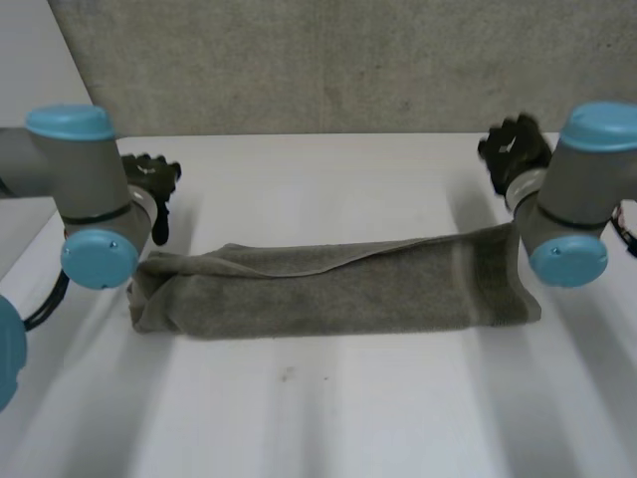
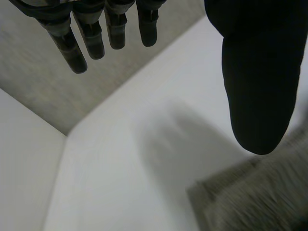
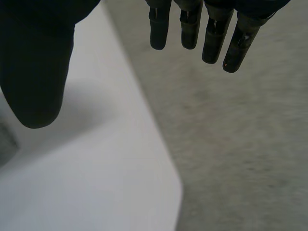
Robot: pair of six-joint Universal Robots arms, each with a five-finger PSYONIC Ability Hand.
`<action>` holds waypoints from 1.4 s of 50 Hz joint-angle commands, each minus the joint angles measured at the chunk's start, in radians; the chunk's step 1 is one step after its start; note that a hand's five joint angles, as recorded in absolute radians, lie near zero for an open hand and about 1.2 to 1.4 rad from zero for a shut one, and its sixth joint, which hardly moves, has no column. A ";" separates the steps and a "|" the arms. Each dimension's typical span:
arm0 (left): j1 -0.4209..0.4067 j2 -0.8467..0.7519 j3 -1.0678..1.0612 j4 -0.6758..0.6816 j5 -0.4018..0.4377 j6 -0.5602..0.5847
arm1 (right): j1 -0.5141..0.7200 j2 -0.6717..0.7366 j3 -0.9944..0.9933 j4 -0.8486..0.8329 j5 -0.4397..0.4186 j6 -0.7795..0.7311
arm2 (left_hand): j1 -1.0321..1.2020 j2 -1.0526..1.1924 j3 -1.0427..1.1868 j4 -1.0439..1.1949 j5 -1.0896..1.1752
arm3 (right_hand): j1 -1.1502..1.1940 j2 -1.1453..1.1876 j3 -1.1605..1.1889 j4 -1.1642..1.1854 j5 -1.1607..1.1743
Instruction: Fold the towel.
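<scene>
Head view. Towel (image 1: 328, 289) lies on the table (image 1: 328, 428) as a long narrow strip, already folded lengthwise, with its long axis running across from the left arm's side to the right arm's side. Its top layer sits slightly askew along the far edge. Left hand (image 1: 151, 184) hangs just beyond the towel's left end, on the far side. Right hand (image 1: 513, 149) hangs beyond the right end, a little further off and also on the far side. Neither hand touches the cloth. Each end has its own hand nearest, the left somewhat the closer.

Left wrist view. Left hand (image 2: 257, 72) has its fingers (image 2: 96, 33) straight and spread from the thumb, holding nothing. A corner of the towel (image 2: 255, 202) lies below and past the thumb tip, apart from it, with bare table under the fingers.

Right wrist view. Right hand (image 3: 33, 57) has its fingers (image 3: 211, 38) straight and relaxed, with nothing in them. Bare table (image 3: 96, 183) lies under the thumb, and the fingers reach out past the table's edge.

Judgement: the next fold is end to end along the long axis. Each hand would have to come back toward the robot and down onto its own end before it could pinch. The right hand has the longer way.
</scene>
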 commanded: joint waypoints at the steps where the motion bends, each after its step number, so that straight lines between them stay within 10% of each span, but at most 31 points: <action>1: 0.010 0.156 -0.056 -0.005 -0.010 -0.072 | -0.013 -0.198 0.099 -0.039 -0.028 0.185 | -0.015 -0.004 -0.003 -0.004 -0.036 | -0.044 -0.057 -0.042 -0.062 -0.067; 14: 0.025 0.408 -0.424 -0.084 0.044 -0.196 | -0.069 -0.404 0.361 0.148 -0.217 0.254 | 0.366 0.377 0.378 0.377 0.345 | 0.271 0.259 0.274 0.254 0.249; 21: 0.082 0.394 -0.472 -0.169 0.110 -0.198 | -0.091 -0.332 0.387 0.238 -0.306 0.265 | 0.525 0.536 0.537 0.536 0.505 | 0.741 0.728 0.743 0.723 0.718; 31: 0.105 0.194 -0.355 -0.141 0.138 -0.196 | -0.083 -0.152 0.329 0.237 -0.318 0.283 | 0.396 0.407 0.408 0.407 0.375 | 0.844 0.831 0.846 0.826 0.821; 39: 0.103 0.054 -0.190 -0.144 0.136 -0.195 | -0.083 -0.054 0.242 0.183 -0.312 0.285 | 0.346 0.357 0.358 0.357 0.326 | 0.783 0.770 0.785 0.765 0.760; 46: 0.103 -0.034 -0.053 -0.143 0.130 -0.192 | -0.080 0.035 0.145 0.082 -0.274 0.283 | 0.128 0.140 0.141 0.139 0.108 | -0.044 -0.057 -0.042 -0.062 -0.067; 70: 0.086 0.143 -0.269 -0.129 0.142 -0.198 | -0.082 -0.178 0.356 0.088 -0.228 0.277 | 0.227 0.239 0.240 0.238 0.207 | -0.044 -0.057 -0.042 -0.062 -0.067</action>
